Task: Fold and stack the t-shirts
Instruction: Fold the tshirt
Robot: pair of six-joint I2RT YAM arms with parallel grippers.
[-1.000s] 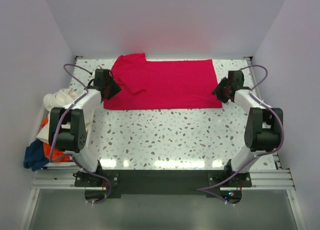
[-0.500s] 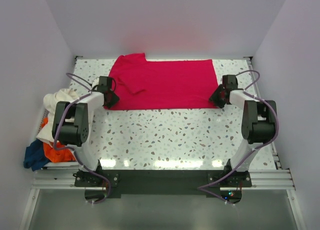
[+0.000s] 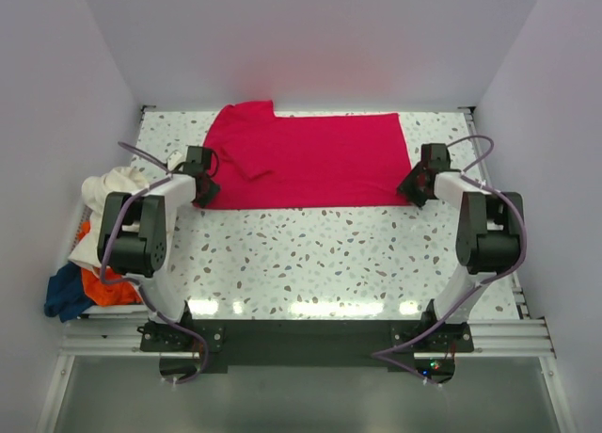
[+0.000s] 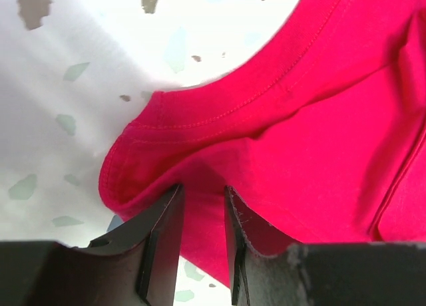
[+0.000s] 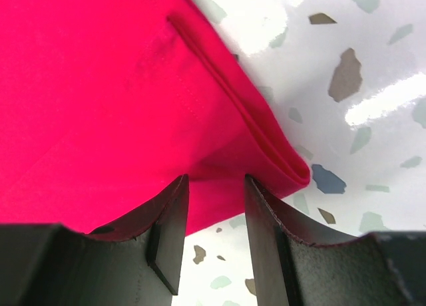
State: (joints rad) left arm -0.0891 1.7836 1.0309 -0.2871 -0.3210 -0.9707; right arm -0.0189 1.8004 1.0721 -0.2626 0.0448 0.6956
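Note:
The crimson red t-shirt lies spread flat at the back of the table, one sleeve folded in at its left. My left gripper is at its near left corner, my right gripper at its near right corner. In the left wrist view the gripper has its jaws a little apart, with the red hem between them. In the right wrist view the gripper is likewise slightly open around the folded red corner. The cream white, orange and dark blue t-shirts lie piled at the left edge.
The speckled white table stretches from the red shirt toward the arm bases. White walls close in the back and both sides. The shirt pile hangs over the table's left edge beside my left arm.
Both grippers have moved toward the near side and down to the table at the red shirt's near corners. The shirt's near edge now lies flat.

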